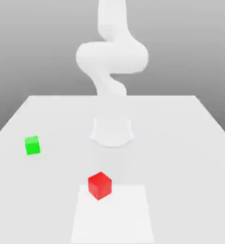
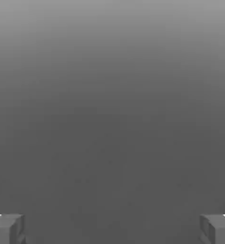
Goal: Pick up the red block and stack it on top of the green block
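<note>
The red block [image 1: 100, 185] sits on the white table [image 1: 180, 143] near the front, a little toward the exterior view's left of centre. The green block [image 1: 32, 145] rests farther back at the exterior view's left, well apart from the red one. In the hand view my gripper [image 2: 112, 229] is open, its two grey fingertips [image 2: 9, 229] standing far apart with nothing between them and only plain grey background beyond. The white arm [image 1: 112, 55] rises from its base and leaves the exterior view at the top edge.
The arm's round base [image 1: 112, 131] stands at the middle of the table, behind both blocks. A paler square patch [image 1: 119, 214] marks the table's front, with the red block at its back left corner.
</note>
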